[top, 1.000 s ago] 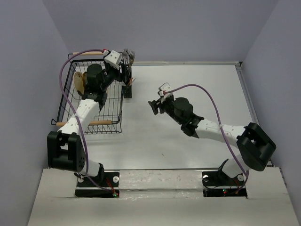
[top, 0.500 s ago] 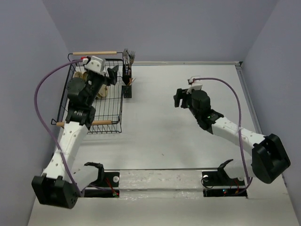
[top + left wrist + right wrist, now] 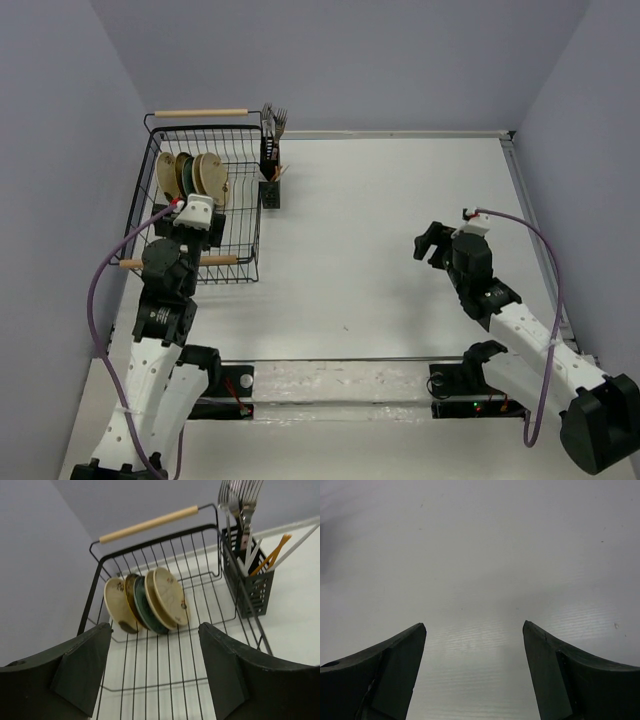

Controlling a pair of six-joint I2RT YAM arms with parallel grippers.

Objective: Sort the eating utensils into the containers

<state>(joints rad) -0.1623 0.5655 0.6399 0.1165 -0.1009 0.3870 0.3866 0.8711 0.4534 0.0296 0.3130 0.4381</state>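
The left gripper point(image 3: 155, 630) is hovering, jaws spread and empty, over the far-left black wire dish rack point(image 3: 147, 524); the right gripper point(image 3: 474, 625) is gaping likewise.

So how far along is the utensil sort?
Looks about finished. Done: the silver metal forks stand in the far black slotted plastic caddy, and a thin orange wooden chopstick pokes out of what seems to be the near caddy. In hand: nothing; the left end effector and right end effector are open and empty. Left: no loose utensil shows on the white table.
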